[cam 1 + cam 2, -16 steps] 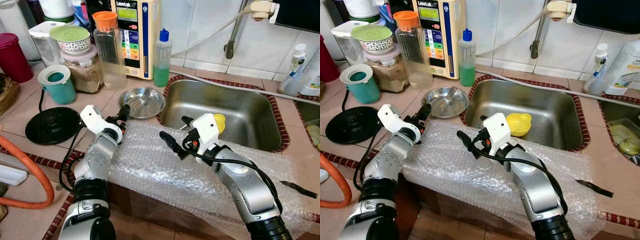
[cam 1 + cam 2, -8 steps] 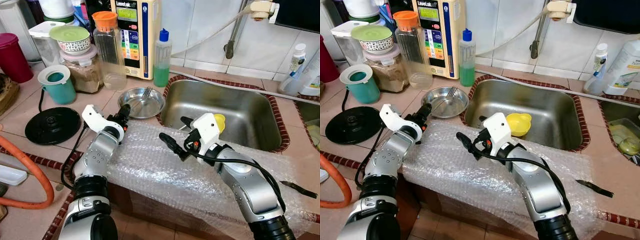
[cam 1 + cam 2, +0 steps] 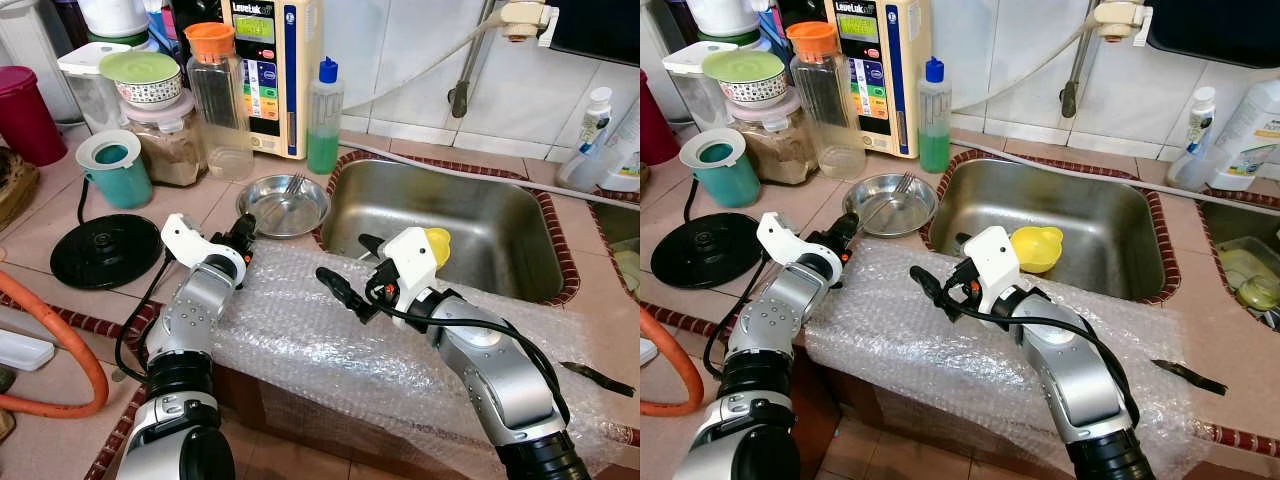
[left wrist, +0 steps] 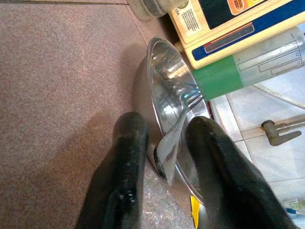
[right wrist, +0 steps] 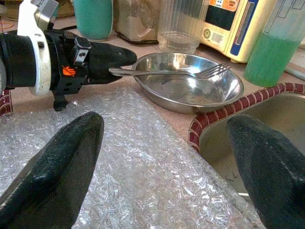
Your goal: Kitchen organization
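Note:
A steel bowl [image 3: 283, 204] stands on the counter left of the sink [image 3: 455, 205], with a fork [image 5: 167, 72] lying across it. The fork's handle sticks out over the rim toward me. My left gripper [image 3: 247, 225] is at the bowl's near edge and open, one finger on each side of the handle end [image 4: 167, 148], with gaps showing. My right gripper [image 3: 345, 257] hovers open over the bubble wrap [image 3: 300, 335] in front of the sink, holding nothing. A yellow cup [image 3: 438, 243] sits in the sink behind its wrist.
Behind the bowl stand a green soap bottle [image 3: 323, 118], a water machine [image 3: 272, 70], an orange-lidded jar [image 3: 220, 100] and a teal cup [image 3: 115, 168]. A black kettle base [image 3: 105, 250] and an orange hose [image 3: 70, 345] lie left. A dark knife [image 3: 597, 377] lies far right.
Almost nothing differs. Both arms have only drifted slightly, and the fork and bowl stay where they were.

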Robot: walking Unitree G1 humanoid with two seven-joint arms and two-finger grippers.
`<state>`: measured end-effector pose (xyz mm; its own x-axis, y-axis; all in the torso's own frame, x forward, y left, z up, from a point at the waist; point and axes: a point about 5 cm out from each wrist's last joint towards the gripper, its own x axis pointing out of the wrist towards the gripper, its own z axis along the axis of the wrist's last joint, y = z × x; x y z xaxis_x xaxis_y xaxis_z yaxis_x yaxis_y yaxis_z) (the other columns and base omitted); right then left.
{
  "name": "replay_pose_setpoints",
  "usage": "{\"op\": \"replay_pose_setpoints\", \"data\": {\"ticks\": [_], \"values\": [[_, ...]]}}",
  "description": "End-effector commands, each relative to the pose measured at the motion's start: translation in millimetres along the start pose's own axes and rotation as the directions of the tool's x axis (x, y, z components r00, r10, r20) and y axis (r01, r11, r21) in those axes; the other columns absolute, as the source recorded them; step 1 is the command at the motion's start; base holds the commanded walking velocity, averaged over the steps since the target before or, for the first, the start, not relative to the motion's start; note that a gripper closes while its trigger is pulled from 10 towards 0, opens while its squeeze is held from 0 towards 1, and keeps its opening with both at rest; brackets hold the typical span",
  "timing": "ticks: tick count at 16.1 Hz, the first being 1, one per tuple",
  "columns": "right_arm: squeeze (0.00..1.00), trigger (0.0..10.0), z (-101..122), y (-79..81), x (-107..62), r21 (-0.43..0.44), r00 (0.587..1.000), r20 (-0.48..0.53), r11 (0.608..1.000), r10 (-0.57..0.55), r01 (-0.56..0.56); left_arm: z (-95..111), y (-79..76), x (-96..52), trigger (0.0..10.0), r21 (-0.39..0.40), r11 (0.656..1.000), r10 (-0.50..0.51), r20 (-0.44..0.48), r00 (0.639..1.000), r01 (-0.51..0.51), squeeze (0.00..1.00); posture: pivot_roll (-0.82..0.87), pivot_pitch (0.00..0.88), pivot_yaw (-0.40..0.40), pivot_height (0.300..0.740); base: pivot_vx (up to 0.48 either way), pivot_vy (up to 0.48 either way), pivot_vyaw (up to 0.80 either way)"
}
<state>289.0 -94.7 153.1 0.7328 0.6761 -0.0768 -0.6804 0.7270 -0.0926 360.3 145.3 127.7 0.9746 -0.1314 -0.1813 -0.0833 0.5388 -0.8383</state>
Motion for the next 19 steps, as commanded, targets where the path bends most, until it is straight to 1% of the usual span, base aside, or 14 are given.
{"op": "replay_pose_setpoints", "data": {"ticks": [1, 9, 12, 15, 17, 18, 19], "values": [[0.00, 10.0, 2, 0.9, -0.1, -0.007, 1.000, -0.005, 1.000, 0.017, -0.017, 1, -1.7, 1.5, 0.0, -0.007, 1.000, 0.006, -0.007, 1.000, -0.006, 0.00, 0.05, 0.000, 0.010, 0.740, 0.000, 0.000, 0.00], [0.00, 10.0, 1, 0.3, 0.3, -0.013, 1.000, -0.013, 1.000, 0.021, -0.021, 4, -1.0, 1.3, 0.0, -0.038, 0.999, 0.015, -0.004, 1.000, -0.015, 0.00, 0.05, 0.000, 0.009, 0.740, 0.000, 0.000, 0.00], [0.00, 10.0, 1, -0.2, 0.4, -0.015, 1.000, -0.015, 1.000, 0.021, -0.021, 6, -2.1, 0.0, 0.0, -0.034, 0.999, 0.007, 0.001, 1.000, -0.007, 0.00, 0.05, 0.000, 0.008, 0.740, 0.000, 0.000, 0.00], [0.00, 10.0, 0, -0.3, 0.9, -0.016, 1.000, -0.016, 1.000, 0.024, -0.024, 9, -8.8, -2.6, 0.0, -0.013, 0.999, -0.033, 0.013, 0.999, 0.034, 0.00, 0.05, 0.000, 0.005, 0.740, 0.000, 0.000, 0.00], [0.00, 10.0, 0, -0.5, 1.4, -0.015, 1.000, -0.018, 1.000, 0.026, -0.026, 12, -8.1, -4.9, 0.0, -0.009, 1.000, -0.029, 0.019, 0.999, 0.030, 0.00, 0.05, 0.000, 0.004, 0.740, 0.000, 0.000, 0.00], [0.00, 10.0, -1, -1.0, 1.6, -0.017, 0.999, -0.020, 0.999, 0.027, -0.027, 17, -7.2, -9.8, 0.0, 0.005, 1.000, -0.027, 0.045, 0.999, 0.027, 0.00, 0.06, 0.000, 0.001, 0.740, 0.000, 0.000, 0.00], [0.00, 10.0, -1, -1.5, 1.7, -0.017, 0.999, -0.022, 0.999, 0.027, -0.027, 20, -5.5, -11.7, 0.0, 0.008, 1.000, -0.021, 0.057, 0.998, 0.020, 0.00, 0.06, 0.000, 0.000, 0.740, 0.000, 0.000, 0.00]]}}
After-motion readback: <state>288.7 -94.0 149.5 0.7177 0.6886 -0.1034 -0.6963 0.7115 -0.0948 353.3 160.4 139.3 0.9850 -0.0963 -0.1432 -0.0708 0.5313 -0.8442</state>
